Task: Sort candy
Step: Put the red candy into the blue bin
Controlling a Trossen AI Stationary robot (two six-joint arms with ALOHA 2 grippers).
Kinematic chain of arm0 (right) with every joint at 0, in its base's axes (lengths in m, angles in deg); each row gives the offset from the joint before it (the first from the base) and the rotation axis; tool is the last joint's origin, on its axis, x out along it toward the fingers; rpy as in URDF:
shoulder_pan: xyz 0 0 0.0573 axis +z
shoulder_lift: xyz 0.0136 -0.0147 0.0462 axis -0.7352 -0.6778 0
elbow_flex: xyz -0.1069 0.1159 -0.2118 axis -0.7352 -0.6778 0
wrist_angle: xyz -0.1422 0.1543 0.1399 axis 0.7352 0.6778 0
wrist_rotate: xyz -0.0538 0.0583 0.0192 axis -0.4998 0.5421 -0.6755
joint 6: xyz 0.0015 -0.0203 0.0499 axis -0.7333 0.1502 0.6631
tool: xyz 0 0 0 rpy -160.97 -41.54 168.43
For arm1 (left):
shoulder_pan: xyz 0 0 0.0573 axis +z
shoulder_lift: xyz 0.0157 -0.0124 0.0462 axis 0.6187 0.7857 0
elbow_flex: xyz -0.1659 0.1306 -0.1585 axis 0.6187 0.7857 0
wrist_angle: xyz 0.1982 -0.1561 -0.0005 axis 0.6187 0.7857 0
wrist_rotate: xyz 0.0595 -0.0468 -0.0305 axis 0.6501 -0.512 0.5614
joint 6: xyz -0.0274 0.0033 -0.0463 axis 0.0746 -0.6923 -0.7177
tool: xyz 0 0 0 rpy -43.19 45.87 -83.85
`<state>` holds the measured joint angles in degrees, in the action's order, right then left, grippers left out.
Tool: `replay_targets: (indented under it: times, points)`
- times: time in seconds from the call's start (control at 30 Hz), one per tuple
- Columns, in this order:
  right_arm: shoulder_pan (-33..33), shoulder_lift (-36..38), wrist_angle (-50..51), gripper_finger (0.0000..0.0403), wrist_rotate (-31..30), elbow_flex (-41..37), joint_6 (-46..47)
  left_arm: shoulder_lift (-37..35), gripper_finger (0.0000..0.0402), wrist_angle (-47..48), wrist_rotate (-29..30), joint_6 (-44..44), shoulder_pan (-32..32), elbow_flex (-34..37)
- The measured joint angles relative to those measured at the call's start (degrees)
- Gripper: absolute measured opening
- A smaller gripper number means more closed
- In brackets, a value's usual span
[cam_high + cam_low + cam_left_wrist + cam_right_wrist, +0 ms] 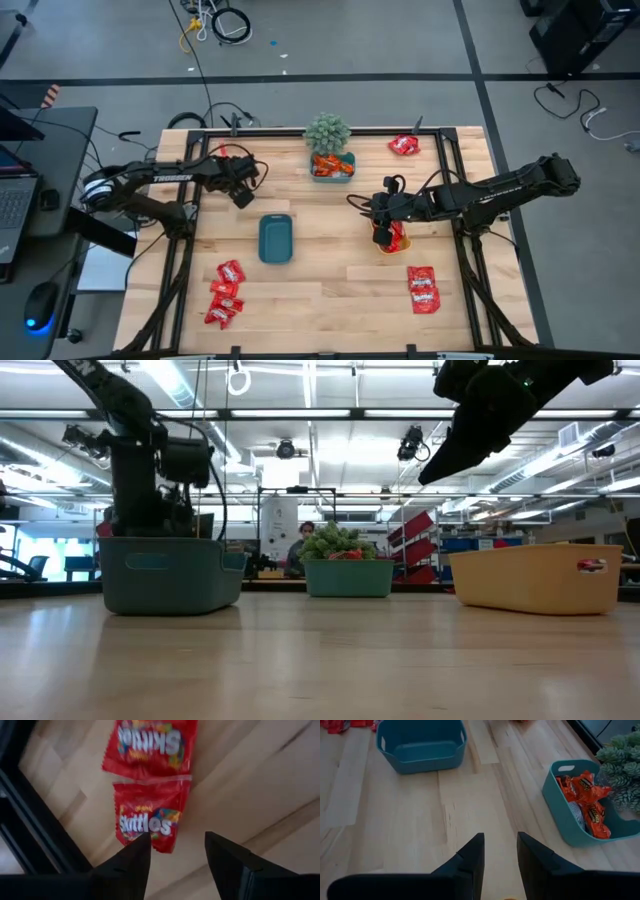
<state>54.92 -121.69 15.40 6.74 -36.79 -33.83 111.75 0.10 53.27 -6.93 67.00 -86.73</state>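
Note:
In the left wrist view, two red Skittles candy packets (147, 817) lie flat on the wood, one beyond the other. My left gripper (177, 845) hangs open above the nearer packet's edge, touching nothing. The high view shows it (243, 192) at the table's far left. My right gripper (383, 222) hovers open over the yellow tray (396, 240), which holds red candy. Nothing is between its fingers (475, 852). More red candy lies in loose groups at the near left (225, 293), near right (423, 288) and far right (404, 145).
An empty teal tray (275, 238) stands mid-table. A blue-green tray (332, 166) with orange candy sits at the far edge beside a small potted plant (327, 132). Black frame rails (190, 240) run along both table sides. Bare wood lies between the trays.

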Motion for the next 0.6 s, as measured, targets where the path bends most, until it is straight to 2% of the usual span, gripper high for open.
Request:
replay_targets:
  times: [0.23,0.33,0.5,0.6]
  points:
    - [0.02,0.00,-0.42,0.0099,-0.01,0.00,-1.29,2.68,0.0173,-3.69,0.76,1.82,1.26,2.55]
    - [0.02,0.00,-0.44,0.0100,-0.28,0.00,-1.70,2.57,0.0133,-5.31,0.92,3.87,1.24,2.52]
    - [0.02,0.00,-0.47,0.0096,-0.42,0.00,-1.70,2.57,0.0017,-5.69,1.60,6.13,1.05,2.51]
    - [0.02,0.00,-0.55,0.0089,-0.44,0.00,-1.75,2.24,0.0008,-3.79,1.60,6.19,0.11,1.21]
